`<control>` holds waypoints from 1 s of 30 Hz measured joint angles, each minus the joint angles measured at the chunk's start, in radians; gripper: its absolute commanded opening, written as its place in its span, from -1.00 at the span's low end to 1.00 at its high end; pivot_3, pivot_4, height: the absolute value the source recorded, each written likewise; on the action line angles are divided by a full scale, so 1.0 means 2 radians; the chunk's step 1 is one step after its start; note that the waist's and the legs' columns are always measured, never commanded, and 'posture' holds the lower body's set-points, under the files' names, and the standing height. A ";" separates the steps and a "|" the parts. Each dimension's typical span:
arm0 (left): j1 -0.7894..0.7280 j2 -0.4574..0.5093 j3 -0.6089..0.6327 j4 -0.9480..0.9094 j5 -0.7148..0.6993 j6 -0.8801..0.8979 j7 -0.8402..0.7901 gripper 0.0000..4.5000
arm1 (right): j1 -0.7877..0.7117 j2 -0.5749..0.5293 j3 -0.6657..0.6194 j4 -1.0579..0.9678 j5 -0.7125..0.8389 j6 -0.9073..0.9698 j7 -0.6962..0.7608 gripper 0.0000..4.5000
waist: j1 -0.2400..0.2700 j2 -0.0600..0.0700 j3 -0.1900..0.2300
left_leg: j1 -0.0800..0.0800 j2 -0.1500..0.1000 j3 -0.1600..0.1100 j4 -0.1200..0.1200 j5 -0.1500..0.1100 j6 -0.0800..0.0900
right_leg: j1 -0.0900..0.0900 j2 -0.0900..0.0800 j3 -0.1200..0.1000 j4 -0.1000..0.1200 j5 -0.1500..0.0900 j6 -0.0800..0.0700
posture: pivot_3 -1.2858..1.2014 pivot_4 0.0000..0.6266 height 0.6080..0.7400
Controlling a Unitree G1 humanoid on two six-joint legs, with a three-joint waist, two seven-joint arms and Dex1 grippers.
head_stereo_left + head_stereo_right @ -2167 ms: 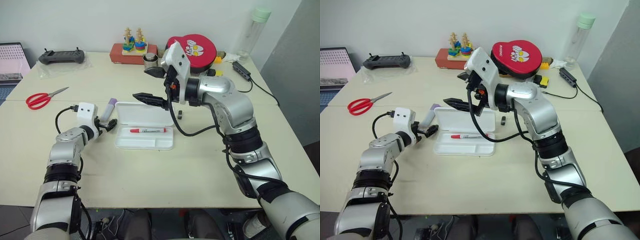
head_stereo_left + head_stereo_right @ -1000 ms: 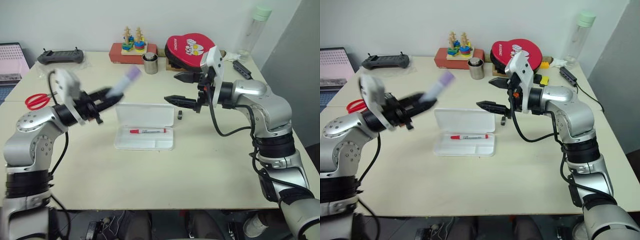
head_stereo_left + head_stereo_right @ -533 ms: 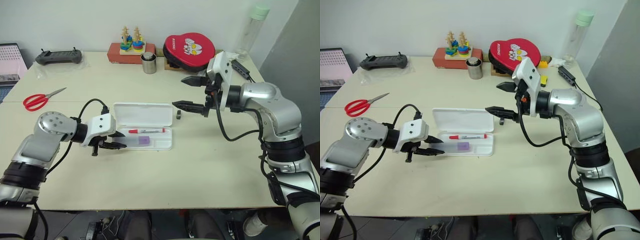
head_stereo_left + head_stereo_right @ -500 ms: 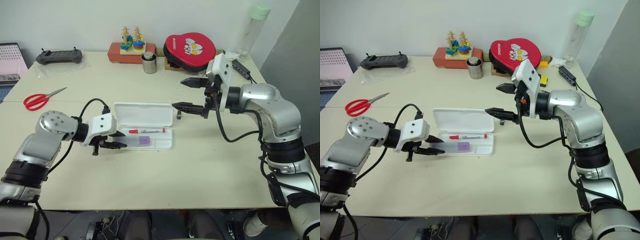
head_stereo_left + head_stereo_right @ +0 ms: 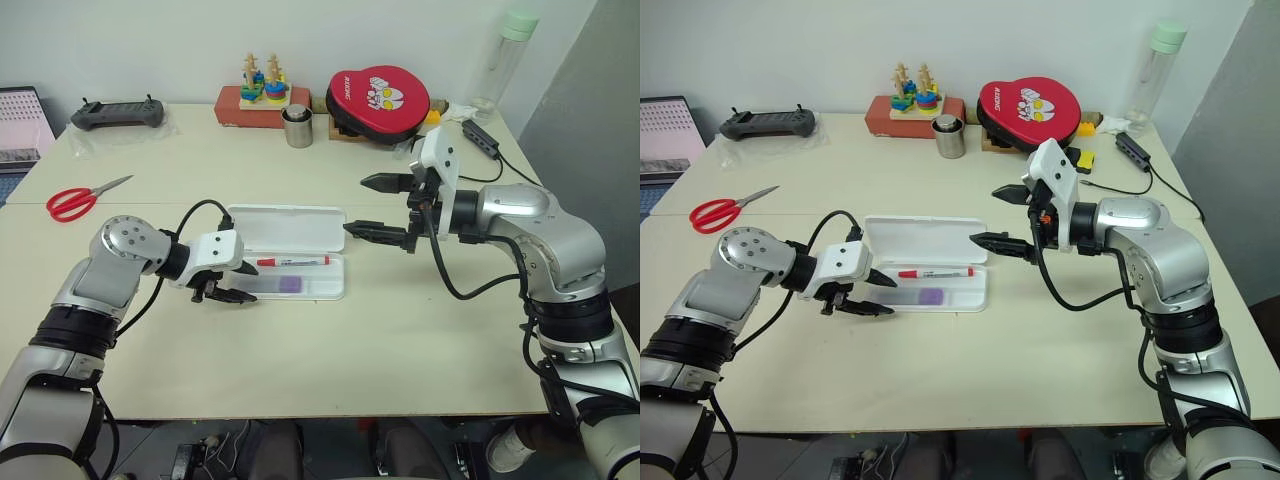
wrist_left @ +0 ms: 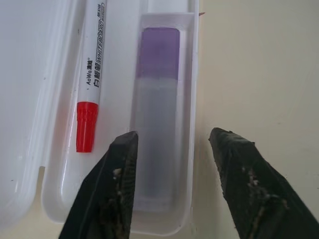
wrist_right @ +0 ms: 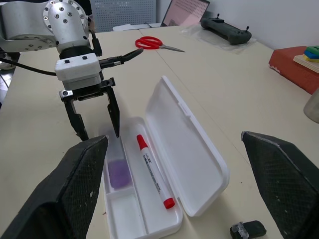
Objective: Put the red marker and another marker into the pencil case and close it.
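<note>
Lying open on the table, the pencil case [image 5: 290, 228] holds the red marker [image 5: 293, 261] and the lavender highlighter [image 6: 157, 129] side by side. Left gripper [image 5: 238, 283] hangs at its left end, fingers spread, empty. Right gripper [image 5: 377, 207] hovers beside its right end, fingers wide apart.

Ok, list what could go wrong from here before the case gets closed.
1. The left gripper hangs open right at the pencil case, just over the purple highlighter; pulling away could nudge the case.
2. The lid lies flat open; the open right gripper may push the case sliding instead of folding it.
</note>
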 measured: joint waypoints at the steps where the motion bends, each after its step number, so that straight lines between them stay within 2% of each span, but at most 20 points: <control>1: -0.002 -0.002 0.000 0.000 0.000 0.001 0.000 0.49 | 0.000 0.001 0.000 0.001 0.000 0.000 -0.002 1.00 | 0.000 0.000 0.000 | 0.000 0.000 0.000 0.000 0.000 0.000 | 0.000 0.000 0.000 0.000 0.000 0.000 | 0.03 -0.52 1.00; 4: -0.007 -0.003 0.001 -0.001 0.000 0.003 0.002 0.76 | 0.000 0.002 0.000 0.004 -0.001 0.000 -0.007 1.00 | 0.000 0.000 0.000 | 0.000 0.000 0.000 0.000 0.000 0.000 | 0.000 0.000 0.000 0.000 0.000 0.000 | 0.03 -0.52 1.00; 7: -0.009 -0.029 0.025 -0.019 -0.032 0.045 0.011 1.00 | 0.000 0.002 0.005 0.024 -0.013 -0.001 -0.023 1.00 | 0.000 0.000 0.000 | 0.000 0.000 0.000 0.000 0.000 0.000 | 0.000 0.000 0.000 0.000 0.000 0.000 | 0.03 -0.52 1.00; 10: -0.013 -0.067 0.061 -0.062 -0.087 0.110 0.038 1.00 | 0.000 0.008 0.015 0.073 -0.052 -0.001 -0.070 1.00 | 0.001 0.000 0.000 | 0.000 0.000 -0.001 0.001 0.000 0.000 | 0.001 0.000 0.000 0.000 0.000 0.000 | 0.03 -0.52 1.00; 14: -0.032 -0.127 0.098 -0.120 -0.142 0.208 0.118 1.00 | 0.003 0.029 0.018 0.154 -0.107 -0.007 -0.146 1.00 | 0.000 0.000 0.000 | -0.001 0.000 -0.001 0.002 0.000 0.000 | 0.001 0.000 0.000 0.001 0.001 0.001 | 0.03 -0.52 1.00; 19: -0.092 -0.171 0.104 -0.111 -0.139 0.283 0.220 1.00 | 0.002 0.086 0.007 0.227 -0.131 -0.019 -0.220 1.00 | -0.004 0.000 0.000 | 0.000 0.000 -0.001 0.003 0.000 0.000 | 0.001 0.000 0.000 0.001 0.001 0.001 | 0.03 -0.52 1.00; 24: -0.153 -0.186 0.098 -0.057 -0.125 0.297 0.245 1.00 | -0.015 0.134 -0.008 0.265 -0.134 -0.034 -0.253 1.00 | -0.008 0.000 0.000 | 0.000 0.000 -0.001 0.002 0.000 0.000 | 0.001 0.000 0.000 0.001 0.001 0.001 | 0.03 -0.52 1.00; 30: -0.168 -0.202 0.079 0.000 -0.104 0.277 0.249 1.00 | -0.030 0.180 -0.012 0.303 -0.140 -0.055 -0.276 1.00 | -0.010 0.000 0.000 | 0.000 -0.001 -0.001 0.002 0.000 0.000 | 0.001 0.000 0.000 0.001 0.001 0.001 | 0.03 -0.52 1.00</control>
